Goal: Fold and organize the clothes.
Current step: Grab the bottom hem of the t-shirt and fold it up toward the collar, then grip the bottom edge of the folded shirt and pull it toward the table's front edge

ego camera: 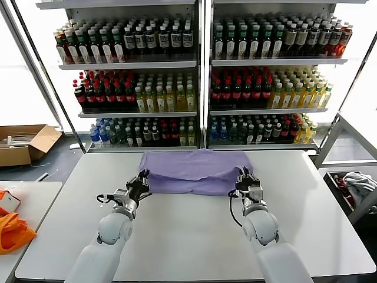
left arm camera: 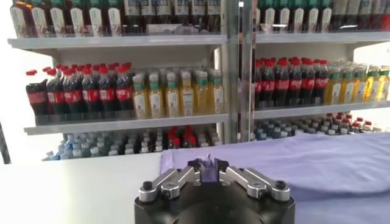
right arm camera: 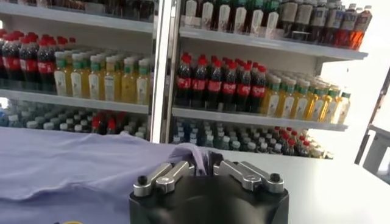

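Note:
The lavender T-shirt (ego camera: 196,170) lies folded as a wide band across the far middle of the white table (ego camera: 194,236). My left gripper (ego camera: 144,178) is letting go of the shirt's near left corner (left arm camera: 207,168). My right gripper (ego camera: 244,178) is letting go of the shirt's near right corner (right arm camera: 196,159), where the cloth bunches up between the fingers. Both corners are lifted slightly off the table. The shirt spreads away from each gripper in the wrist views (left arm camera: 317,164) (right arm camera: 67,164). No print shows.
Shelves of bottled drinks (ego camera: 194,76) stand right behind the table. A cardboard box (ego camera: 23,143) sits on the floor at far left. An orange bag (ego camera: 12,233) lies on a side table at left. A grey-white cloth bundle (ego camera: 356,184) sits in a bin at right.

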You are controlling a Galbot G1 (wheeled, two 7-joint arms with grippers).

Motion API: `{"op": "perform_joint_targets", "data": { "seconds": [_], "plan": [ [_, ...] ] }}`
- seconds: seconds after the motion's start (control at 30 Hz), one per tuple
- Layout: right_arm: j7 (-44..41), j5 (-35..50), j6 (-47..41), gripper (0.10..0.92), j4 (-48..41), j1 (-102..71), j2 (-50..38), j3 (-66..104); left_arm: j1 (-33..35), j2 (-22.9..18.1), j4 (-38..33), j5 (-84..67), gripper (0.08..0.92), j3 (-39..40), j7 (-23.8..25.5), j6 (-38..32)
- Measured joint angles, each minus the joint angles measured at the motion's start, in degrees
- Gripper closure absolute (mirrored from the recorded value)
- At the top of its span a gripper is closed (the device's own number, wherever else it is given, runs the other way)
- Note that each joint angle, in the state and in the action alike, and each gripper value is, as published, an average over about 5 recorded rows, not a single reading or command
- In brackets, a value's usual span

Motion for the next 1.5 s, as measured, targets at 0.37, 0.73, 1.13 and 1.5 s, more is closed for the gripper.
{"op": "perform_joint_targets", "data": {
  "seconds": [0.37,0.73,1.13,1.5],
  "plan": [
    [4.63,7.81,-2.71,0.257,5.6,-2.44,-0.72,1.72,3.07,1.59,-4.92,0.41,0.298,-0.98,-1.43,4.73],
    [6.27,10.83,-3.81,0.202,12.63,-7.81,-3.15,3.67,7.87,2.85,-10.99,0.14,0.177,-2.53,-1.8,6.44],
    [7.43,12.09,-5.07,0.203,18.28,-11.87,-4.15,4.59,11.74,2.18,-15.98,-0.27,0.177,-3.9,-2.15,7.29],
    [8.8,12.11,-6.89,0.203,20.91,-14.9,-5.21,6.32,14.84,1.44,-18.99,-0.17,0.177,-5.24,-2.24,7.37]
  ]
}}
